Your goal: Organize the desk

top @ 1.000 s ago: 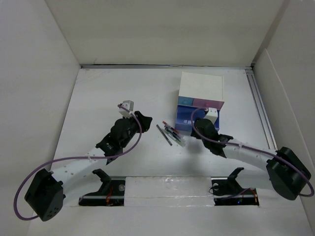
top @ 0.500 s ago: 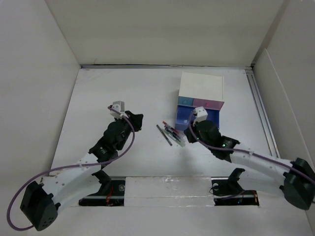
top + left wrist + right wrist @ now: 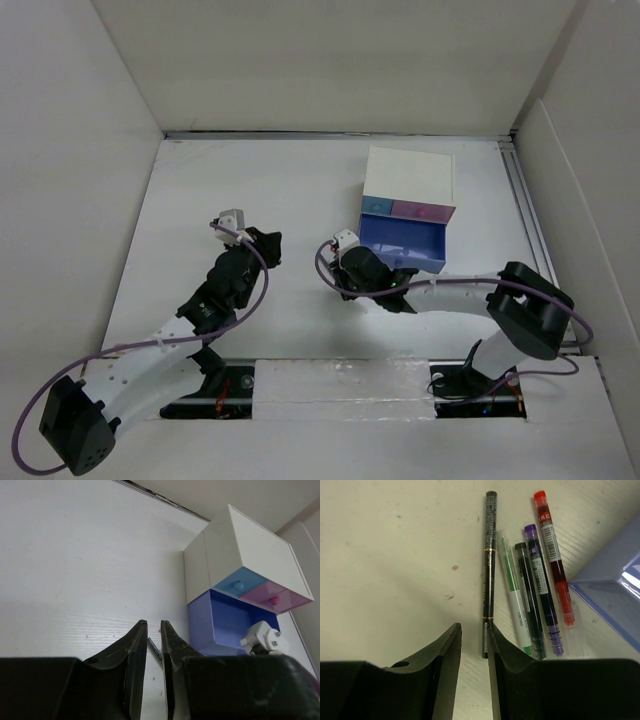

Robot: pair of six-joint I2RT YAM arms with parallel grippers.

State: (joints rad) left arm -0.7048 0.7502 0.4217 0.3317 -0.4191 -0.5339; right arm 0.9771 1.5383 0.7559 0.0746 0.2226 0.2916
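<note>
The desk (image 3: 200, 190) is the big white top with white walls round it. It lies under both arms.

The left pincer (image 3: 154, 626) is over the left middle of the desk and points to the far right. Its two fingers are almost together, with only a thin slit between them. Nothing is in the slit.

The right pincer (image 3: 474, 627) is low over the middle of the desk, just left of the open blue drawer (image 3: 400, 235). Its fingers stand a little apart and hold nothing. The white desk shows in the gap.

One end of a black pen (image 3: 489, 570) lies on the desk right by one fingertip. To its right lie a green pen (image 3: 512, 595), a purple pen (image 3: 543, 595) and a red pen (image 3: 554, 565), side by side.

The white box (image 3: 410, 172) sits on the far right part of the desk.
</note>
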